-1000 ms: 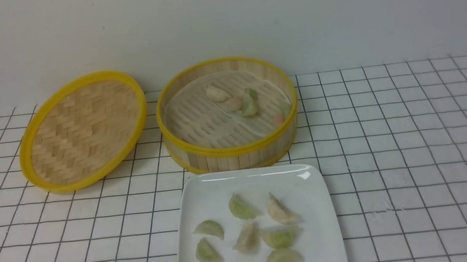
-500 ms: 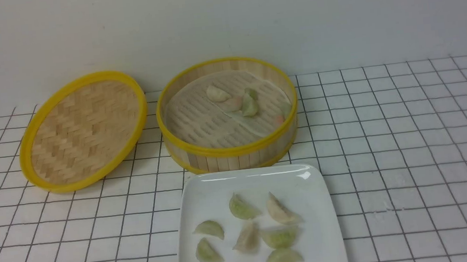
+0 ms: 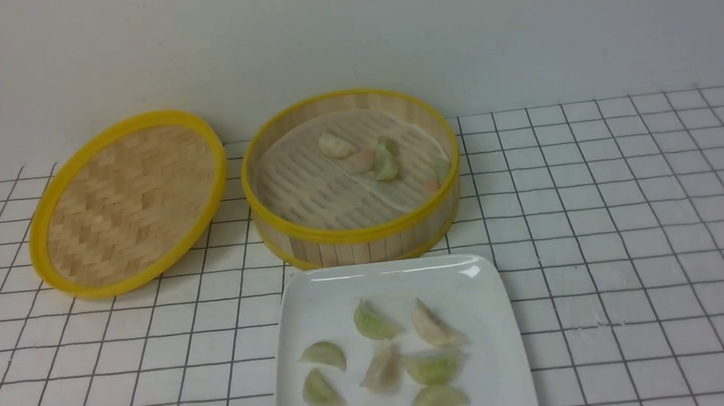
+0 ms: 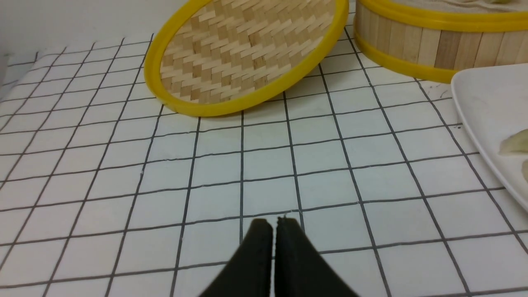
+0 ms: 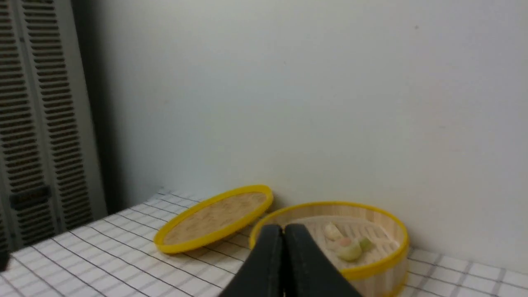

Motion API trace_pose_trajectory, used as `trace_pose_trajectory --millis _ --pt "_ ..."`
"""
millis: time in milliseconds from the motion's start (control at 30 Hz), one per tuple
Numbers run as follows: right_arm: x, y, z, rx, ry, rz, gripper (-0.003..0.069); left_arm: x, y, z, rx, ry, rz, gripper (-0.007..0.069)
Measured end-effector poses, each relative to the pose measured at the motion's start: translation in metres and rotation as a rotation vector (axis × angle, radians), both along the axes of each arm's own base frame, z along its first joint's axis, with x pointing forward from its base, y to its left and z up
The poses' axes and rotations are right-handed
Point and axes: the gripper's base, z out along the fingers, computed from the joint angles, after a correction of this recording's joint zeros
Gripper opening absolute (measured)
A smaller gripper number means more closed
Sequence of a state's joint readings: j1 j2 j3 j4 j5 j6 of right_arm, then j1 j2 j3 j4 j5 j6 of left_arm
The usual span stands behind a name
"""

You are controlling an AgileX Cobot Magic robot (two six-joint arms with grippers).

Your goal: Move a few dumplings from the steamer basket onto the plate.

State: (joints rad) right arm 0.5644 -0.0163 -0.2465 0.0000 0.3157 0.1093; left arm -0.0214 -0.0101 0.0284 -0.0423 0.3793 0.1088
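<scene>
Front view: the steamer [image 3: 358, 230] stands open at the back of the bench [image 3: 641, 234], with its lid [image 3: 126, 201] propped tilted beside it on the left, one edge leaning toward the steamer wall, so the inside can be reached. A few dumplings [image 3: 367, 155] lie on the liner, most near the middle. The plate [image 3: 318, 302] sits just in front of the steamer, which makes for a short carry, and eight dumplings [image 3: 374, 323] are spread apart on it. Neither arm shows here. With that many on the plate, the task looks done or nearly so.

Left wrist view: the left gripper [image 4: 272, 225] is clenched with nothing between its tips, low over bare bench, well apart from the lid [image 4: 247, 53], the steamer [image 4: 433, 45] and the plate's corner [image 4: 486, 107]. It seems parked out of the way.

Right wrist view: the right gripper [image 5: 284, 231] is likewise clenched and empty, held high and back. It looks across at the lid [image 5: 214, 218] and the steamer [image 5: 371, 264], where four dumplings [image 5: 346, 245] can be seen.
</scene>
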Motion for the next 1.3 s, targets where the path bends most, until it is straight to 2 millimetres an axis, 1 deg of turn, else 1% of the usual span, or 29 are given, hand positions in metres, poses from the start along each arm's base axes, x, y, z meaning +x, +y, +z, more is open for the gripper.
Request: trace_pose_trajectory --millis 67,100,167,200,300,367,500,1300 --pt "0.007 -0.002 -0.017 -0.027 0.049 -0.129 -0.0015 0.0 0.0 0.0 0.0 0.0 0.0 -0.0006" --pt "0.008 -0.002 -0.019 -0.03 0.053 -0.141 -0.0015 0.0 0.0 0.0 0.0 0.0 0.0 -0.0006" --pt "0.015 -0.005 -0.039 -0.058 0.122 -0.268 -0.0015 0.0 0.0 0.0 0.0 0.0 0.0 -0.0006" --pt "0.016 -0.006 -0.045 -0.065 0.142 -0.3 -0.0015 0.0 0.0 0.0 0.0 0.0 0.0 -0.0006" --pt "0.023 -0.012 -0.08 -0.093 0.255 -0.441 -0.0015 0.0 0.0 0.0 0.0 0.0 0.0 -0.0006" --pt "0.024 -0.015 -0.094 -0.103 0.31 -0.494 -0.0015 0.0 0.0 0.0 0.0 0.0 0.0 -0.0006" --pt "0.024 -0.017 -0.094 -0.099 0.315 -0.531 -0.0015 0.0 0.0 0.0 0.0 0.0 0.0 -0.0006" --pt "0.024 -0.017 -0.094 -0.099 0.315 -0.531 -0.0015 0.0 0.0 0.0 0.0 0.0 0.0 -0.0006"
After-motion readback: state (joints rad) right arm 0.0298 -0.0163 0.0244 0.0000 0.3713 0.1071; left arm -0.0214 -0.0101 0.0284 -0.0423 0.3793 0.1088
